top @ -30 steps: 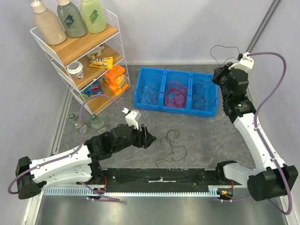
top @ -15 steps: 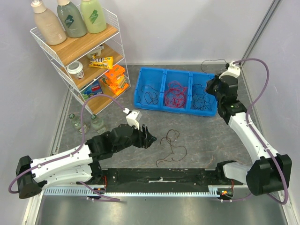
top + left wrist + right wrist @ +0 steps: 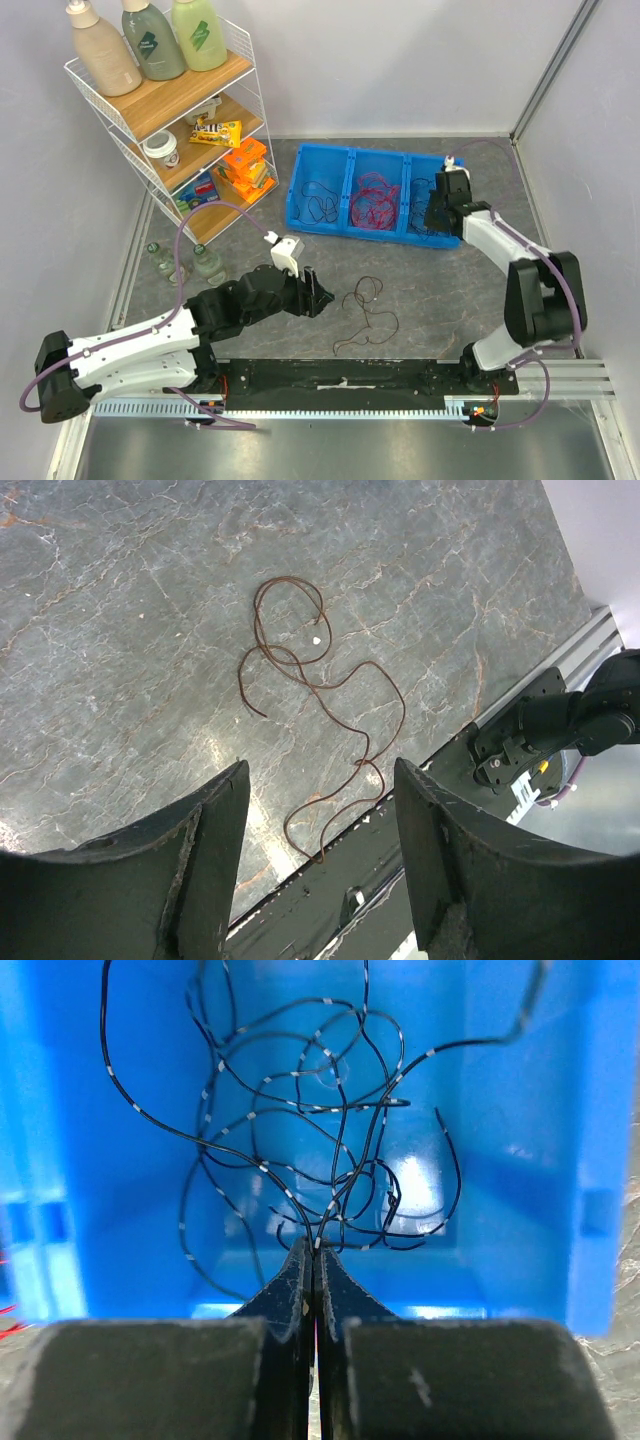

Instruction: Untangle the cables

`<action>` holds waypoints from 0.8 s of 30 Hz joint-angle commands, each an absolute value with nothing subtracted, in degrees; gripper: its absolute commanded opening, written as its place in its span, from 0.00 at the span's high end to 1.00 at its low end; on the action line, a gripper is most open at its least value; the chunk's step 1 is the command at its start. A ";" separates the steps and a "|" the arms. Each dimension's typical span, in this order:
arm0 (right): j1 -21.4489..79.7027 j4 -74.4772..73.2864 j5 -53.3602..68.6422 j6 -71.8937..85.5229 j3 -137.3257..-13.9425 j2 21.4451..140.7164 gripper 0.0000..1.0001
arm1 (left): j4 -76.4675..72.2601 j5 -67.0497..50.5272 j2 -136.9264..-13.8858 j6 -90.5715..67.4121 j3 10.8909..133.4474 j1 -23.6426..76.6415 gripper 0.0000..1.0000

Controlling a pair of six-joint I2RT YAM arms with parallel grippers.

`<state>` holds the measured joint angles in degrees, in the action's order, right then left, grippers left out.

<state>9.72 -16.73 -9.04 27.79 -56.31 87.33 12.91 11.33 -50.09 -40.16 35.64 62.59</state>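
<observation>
A thin dark brownish wire (image 3: 366, 312) is lying loose on the desk (image 3: 450, 290) in open, wandering loops, well apart from the blue three-compartment plastic bin (image 3: 345, 228), on its near side. A sparse tangle of black wires (image 3: 320, 197) is sitting in the bin's left compartment. A dense red wire clump (image 3: 374, 197) is filling the middle one. A black white-flecked wire clump (image 3: 320, 1110) is resting in the right one, its strands being pinched between the closed tips of the right end effector (image 3: 313, 1250).
</observation>
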 commanded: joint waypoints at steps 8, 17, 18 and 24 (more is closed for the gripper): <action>9.49 -27.32 -15.65 20.66 -74.08 101.42 0.89 | 9.76 9.14 -50.80 -41.22 34.80 62.05 0.34; 13.52 -31.11 -19.15 18.28 -70.85 89.05 0.43 | 4.67 -1.38 -61.68 -39.82 37.43 62.05 0.24; 15.19 -31.46 -19.86 18.37 -69.19 86.86 0.40 | 4.05 -3.58 -63.79 -39.64 38.40 61.96 0.23; 26.01 -28.75 -14.00 21.44 -56.19 73.23 0.28 | -1.56 -14.23 -78.20 -39.37 42.62 62.66 0.16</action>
<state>21.39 -29.26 -17.96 19.73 -63.75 80.66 5.15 -5.32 -71.83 -40.10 38.68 62.15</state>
